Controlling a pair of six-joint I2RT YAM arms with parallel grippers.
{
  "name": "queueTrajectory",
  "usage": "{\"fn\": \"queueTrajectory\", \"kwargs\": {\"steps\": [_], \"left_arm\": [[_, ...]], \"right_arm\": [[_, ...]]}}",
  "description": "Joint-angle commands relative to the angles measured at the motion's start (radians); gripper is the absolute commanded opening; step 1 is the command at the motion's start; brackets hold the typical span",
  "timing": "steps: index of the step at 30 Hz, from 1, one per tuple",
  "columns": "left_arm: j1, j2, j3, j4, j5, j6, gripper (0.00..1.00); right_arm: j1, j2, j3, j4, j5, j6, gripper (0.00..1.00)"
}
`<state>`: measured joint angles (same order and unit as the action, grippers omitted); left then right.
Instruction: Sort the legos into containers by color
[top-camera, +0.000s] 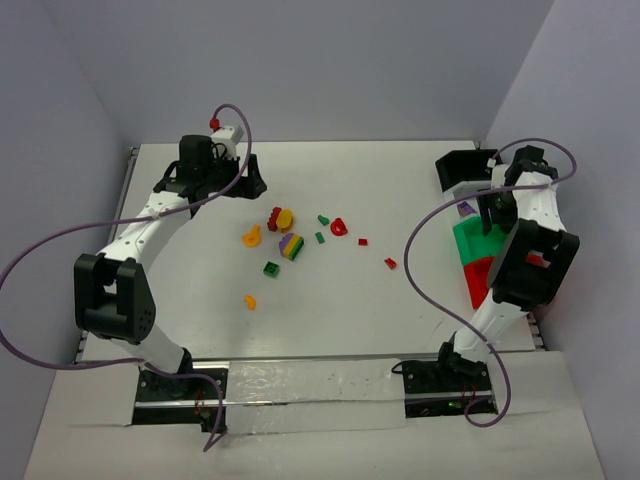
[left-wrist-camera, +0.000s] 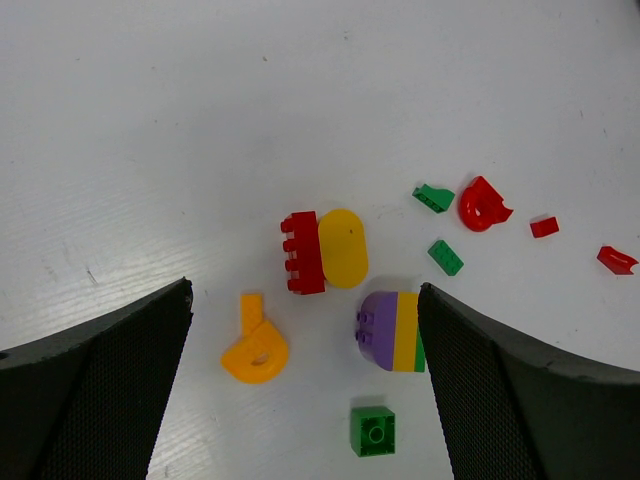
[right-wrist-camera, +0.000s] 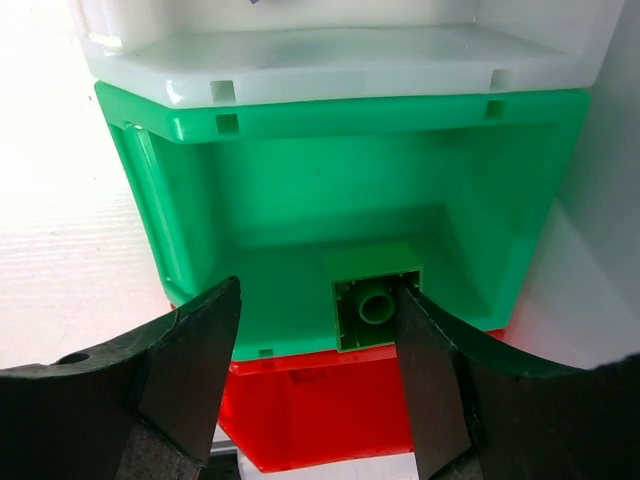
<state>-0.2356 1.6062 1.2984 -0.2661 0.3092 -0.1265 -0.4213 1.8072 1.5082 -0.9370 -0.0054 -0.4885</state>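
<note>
Two fingers spread wide on the right gripper, clamped on nothing. Between them, hard against the inner edge of the finger at the right of the wrist view, one green brick, hollow underside toward the camera; cannot tell whether touching that finger or lying loose by the near wall of the green bin. Hangs directly over that bin, with the white bin just beyond and the red bin just nearer, walls touching. From above, a row along the right edge of the table: black bin farthest, then white, green, red, with a purple piece in the white one. Likewise wide apart on the left gripper, holding nothing. Hovers over the loose legos mid-table: straight below, a red brick touching a yellow oval piece; nearer the camera, an orange-yellow ring piece, the stacked purple-yellow-green block and a green square brick. Off to the right, a green slope beside a red ring piece, a small green plate, then two small red bits, well apart from the bins. Alone toward the near edge, one more orange piece.
</note>
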Motion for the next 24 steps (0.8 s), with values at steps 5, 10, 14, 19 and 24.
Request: {"fn": "queueTrajectory", "kwargs": {"steps": [5, 10, 14, 19, 24], "left_arm": [[-0.004, -0.012, 0.045, 0.028, 0.007, 0.002, 0.99], [-0.004, -0.020, 0.036, 0.037, 0.010, 0.008, 0.99], [-0.004, -0.022, 0.013, 0.066, 0.040, 0.003, 0.99], [-0.018, -0.012, -0.002, 0.128, 0.131, -0.041, 0.96], [-0.090, 0.043, -0.022, 0.307, 0.323, -0.231, 0.92]], "right_arm": [[0.031, -0.029, 0.071, -0.053, -0.014, -0.003, 0.40], [0.033, -0.021, 0.057, -0.036, -0.004, 0.014, 0.64], [0.033, -0.029, 0.033, -0.027, 0.001, 0.018, 0.77], [0.033, -0.040, -0.001, -0.014, -0.011, 0.017, 0.41], [0.033, -0.042, -0.008, -0.010, -0.073, 0.044, 0.81]]}}
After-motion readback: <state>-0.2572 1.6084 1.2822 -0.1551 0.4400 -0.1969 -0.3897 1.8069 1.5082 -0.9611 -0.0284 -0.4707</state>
